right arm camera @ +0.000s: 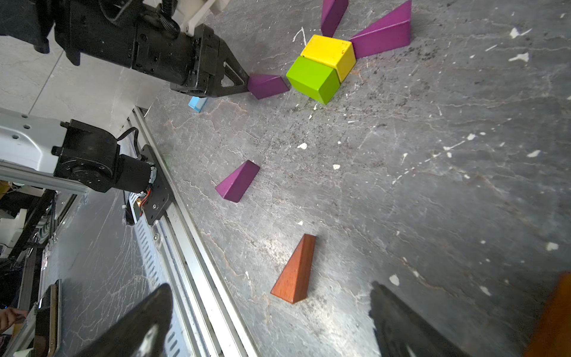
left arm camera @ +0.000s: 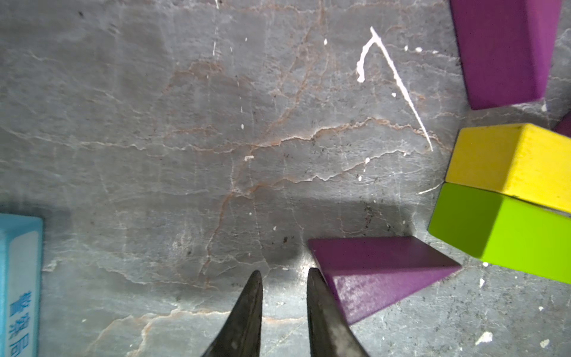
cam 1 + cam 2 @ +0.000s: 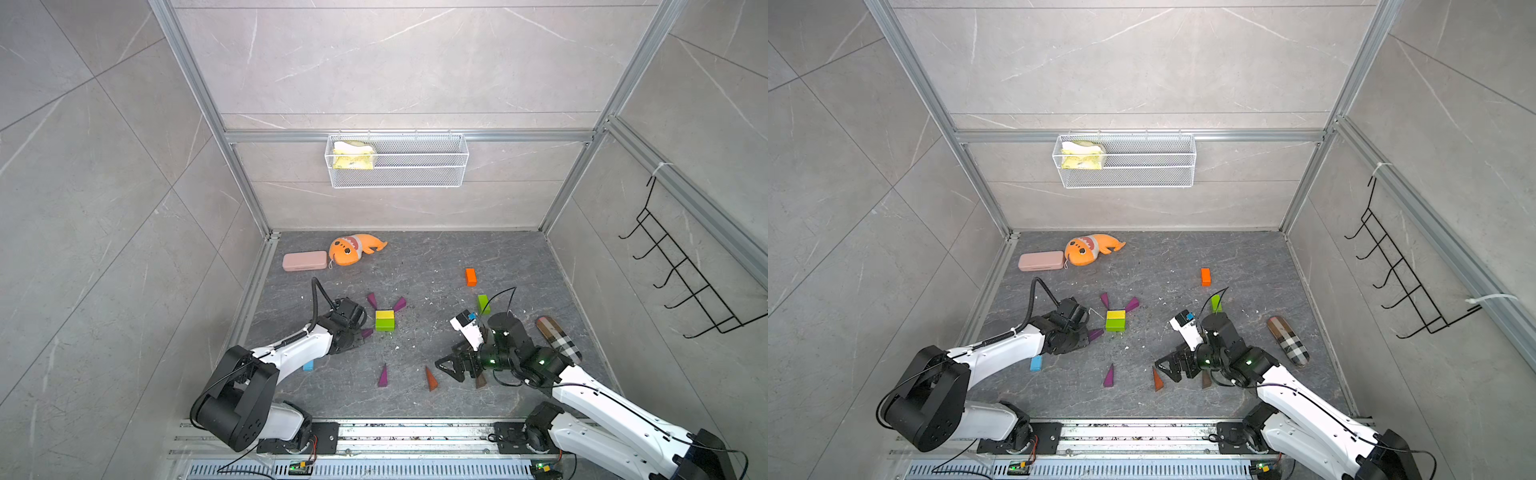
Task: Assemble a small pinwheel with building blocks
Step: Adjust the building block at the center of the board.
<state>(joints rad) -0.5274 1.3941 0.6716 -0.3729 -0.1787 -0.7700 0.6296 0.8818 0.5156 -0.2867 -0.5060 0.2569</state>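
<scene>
The hub sits left of the middle of the floor (image 3: 457, 257): a yellow brick (image 3: 385, 315) with a green brick (image 3: 385, 324) pressed against its near side. Two purple wedges (image 3: 371, 299) fan out from the yellow brick's far corners, thin tips inward, one slanting far-left and the other far-right.

A third purple wedge (image 2: 380, 272) lies flat just left of the green brick. Its long axis runs left to right and its tip points right, ending just beside the brick's near-left corner.

The left gripper (image 2: 284, 275) is down at that wedge's blunt end. Its fingers stand only a narrow slit apart with bare floor between them, and one finger's outer side rests against the wedge. It grips nothing. The left arm reaches up from the near-left base, forearm angled far and right, wrist tipped low.

The right gripper (image 3: 448, 372) is spread wide and empty, low over the near floor and facing left. Its arm stretches in from the near-right base, bent at the wrist.

An orange-brown wedge (image 3: 431, 379) lies just left of those jaws, long axis near to far, tip pointing far. A loose purple wedge (image 3: 382, 376) farther left lies the same way. A brown wedge (image 3: 481, 380) is half hidden under the right wrist. A light-blue bar (image 3: 308, 365) peeks out beneath the left forearm. An orange brick (image 3: 471, 277) and a second green brick (image 3: 483, 304) sit far right.
</scene>
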